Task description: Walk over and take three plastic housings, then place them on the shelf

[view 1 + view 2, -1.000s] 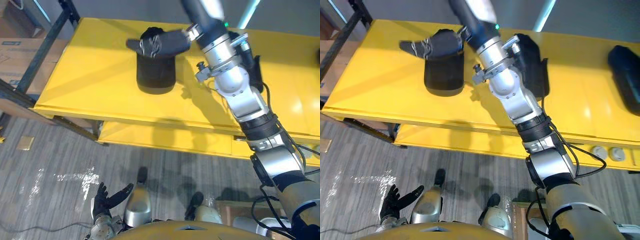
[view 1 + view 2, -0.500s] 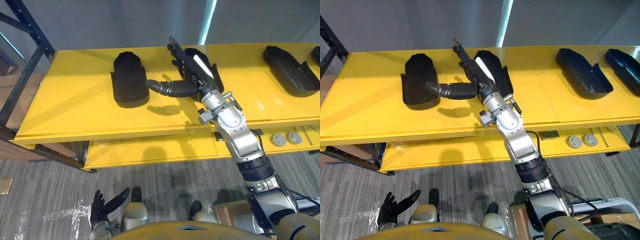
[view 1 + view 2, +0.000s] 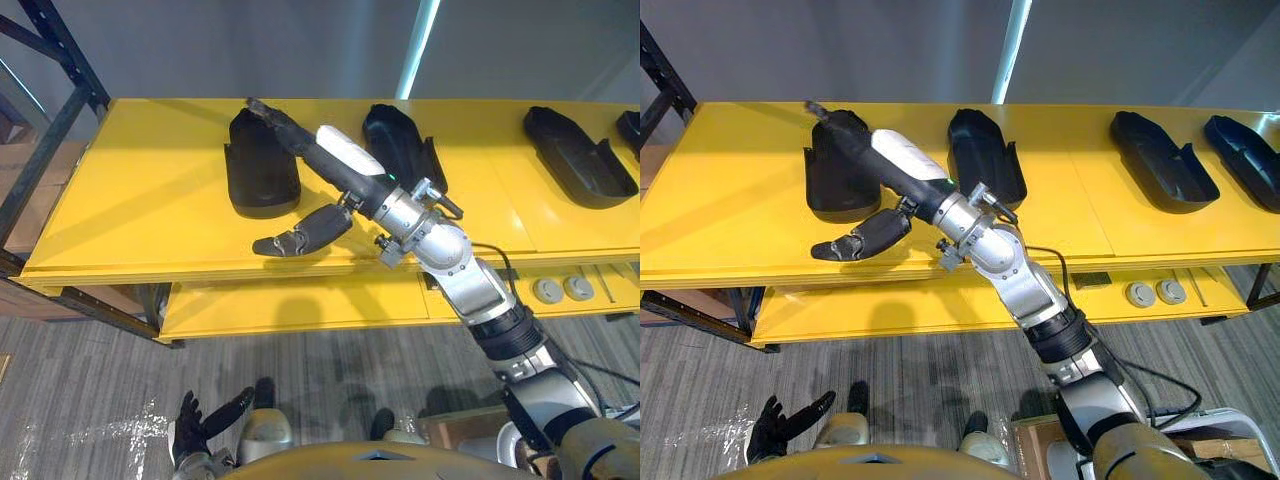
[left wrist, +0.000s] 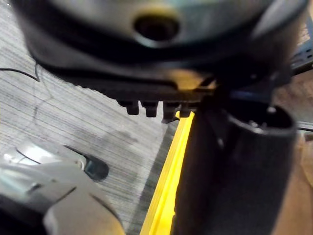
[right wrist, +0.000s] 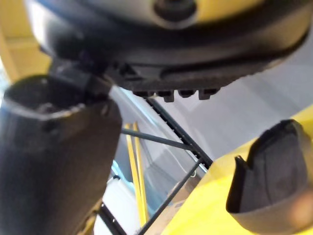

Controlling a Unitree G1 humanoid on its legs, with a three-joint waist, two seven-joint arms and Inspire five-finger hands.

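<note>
Several black plastic housings lie on the yellow shelf top (image 3: 140, 210): a left one (image 3: 262, 165), a middle one (image 3: 400, 140) and one further right (image 3: 578, 155). My right hand (image 3: 335, 160) reaches in from the right, open. Its straight fingers (image 3: 270, 115) lie across the top right of the left housing, and its thumb (image 3: 300, 232) hangs just short of the shelf's front edge, holding nothing. The right wrist view shows that housing (image 5: 274, 171) just past the hand. My left hand (image 3: 195, 435) hangs low over the floor, open and empty.
A fourth housing (image 3: 1245, 145) lies at the shelf's far right. A lower yellow shelf (image 3: 300, 305) holds two round grey parts (image 3: 560, 290). A dark rack frame (image 3: 40, 150) stands at the left. A cardboard box (image 3: 1040, 430) sits on the grey floor by my right side.
The view has shifted. My right hand has swung left from the middle housing to lie over the left one, with its thumb now down at the shelf's front. The left hand stays low.
</note>
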